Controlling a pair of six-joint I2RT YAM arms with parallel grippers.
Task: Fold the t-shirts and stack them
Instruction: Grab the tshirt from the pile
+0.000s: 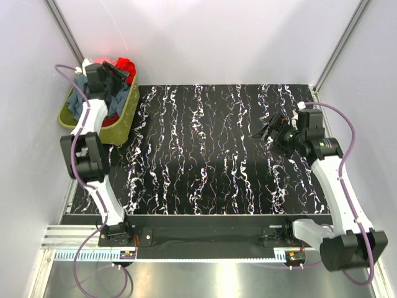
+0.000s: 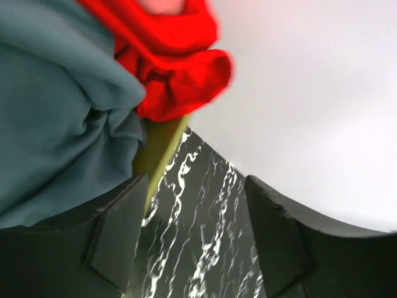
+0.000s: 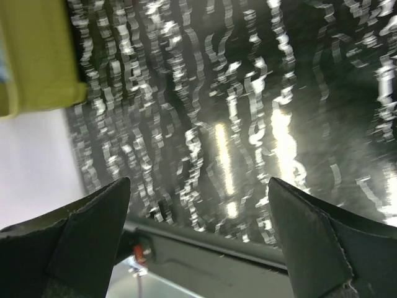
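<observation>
The t-shirts lie bunched in an olive-green basket (image 1: 127,118) at the table's far left corner. A bright red shirt (image 1: 125,63) tops the far end, and a grey-blue one (image 1: 77,99) fills the left side. My left gripper (image 1: 118,74) hangs over the basket. In the left wrist view the grey-blue shirt (image 2: 56,112) and the red shirt (image 2: 180,68) sit just beyond the left gripper (image 2: 195,205), whose jaws are open and empty. A pink scrap (image 2: 164,5) shows at the top. My right gripper (image 1: 268,131) hovers open over the right side of the table, holding nothing.
The black marbled table (image 1: 205,155) spreads between the arms. White walls close in the back and sides. The basket's rim (image 2: 160,149) stands beside my left finger (image 2: 118,236). A basket corner (image 3: 34,56) shows in the right wrist view, beyond the right gripper (image 3: 198,205).
</observation>
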